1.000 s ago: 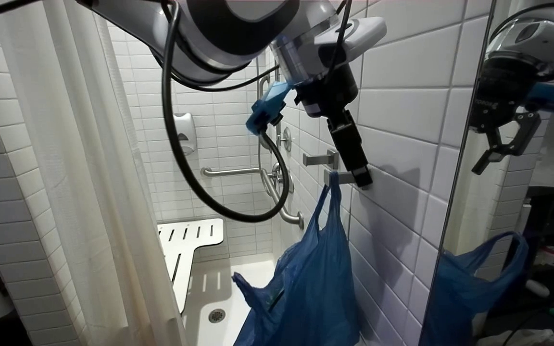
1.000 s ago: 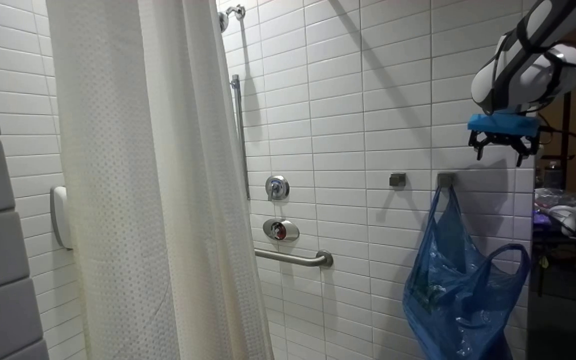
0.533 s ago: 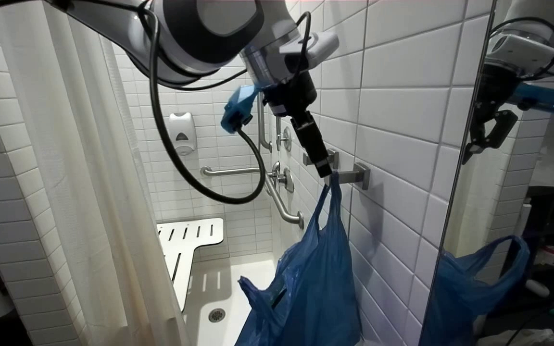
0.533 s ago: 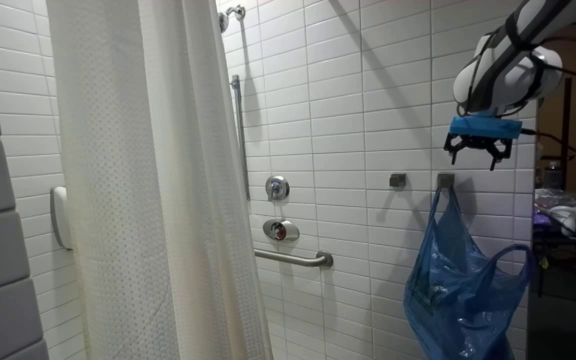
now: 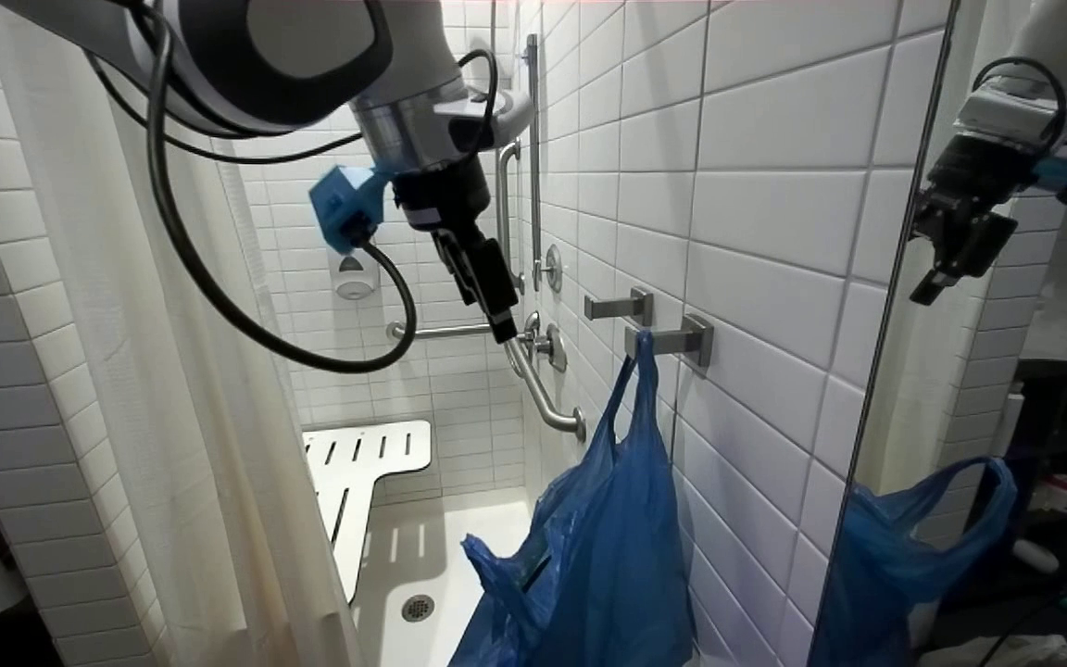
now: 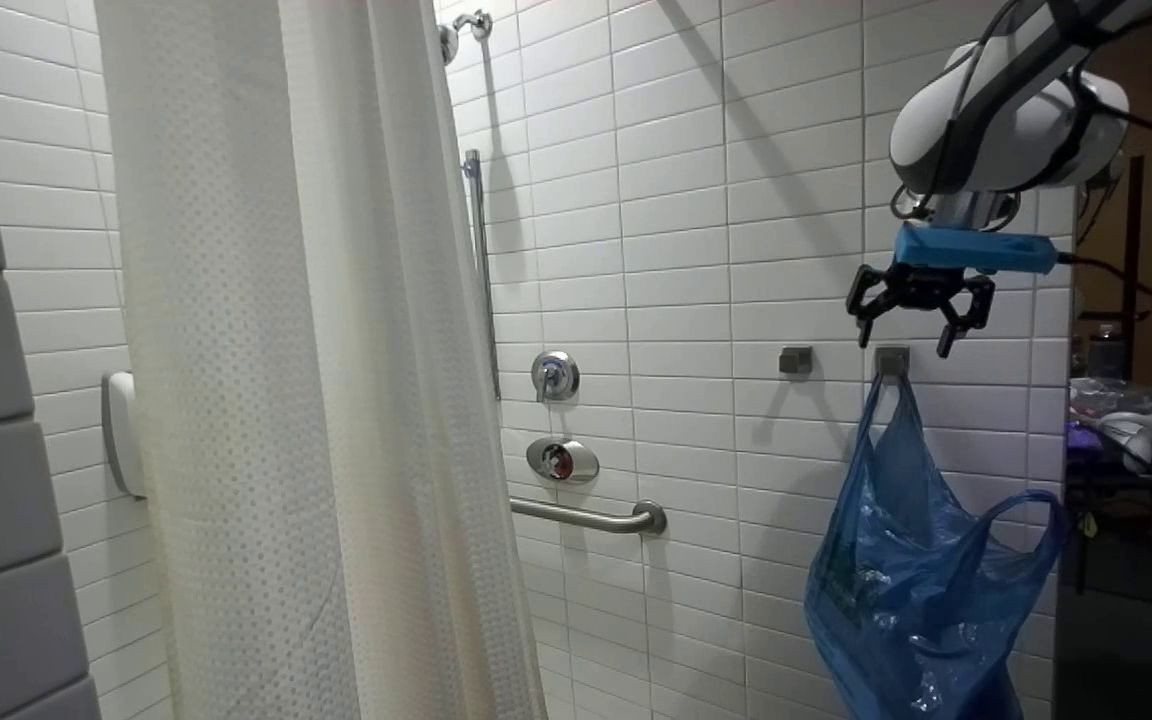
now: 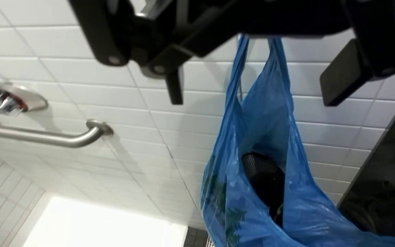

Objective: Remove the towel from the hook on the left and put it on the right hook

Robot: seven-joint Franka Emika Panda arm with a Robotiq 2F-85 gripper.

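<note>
The towel cannot be made out in these views, so I cannot tell where it is. On the wall hangs a blue plastic bag, one handle looped over the right hook, the other sticking out loose to the side. In the wrist view a black thing, ribbed near its top, shows in the bag's mouth; green patches mark the bag's side, printed on or showing through, I cannot tell which. The left hook juts from the wall just left of the bag's top, in an exterior view.

The gripper hangs in front of the bag's top, apart from it, aimed down; its jaws are spread wide and have hold of nothing. The arm is above the bag.

In an exterior view the rail and the valve are on the wall left of the bag, and the curtain hangs well left of it. An exterior view also has the seat and the drain left of the bag, and right of the bag the mirror, which reflects bag and gripper.
</note>
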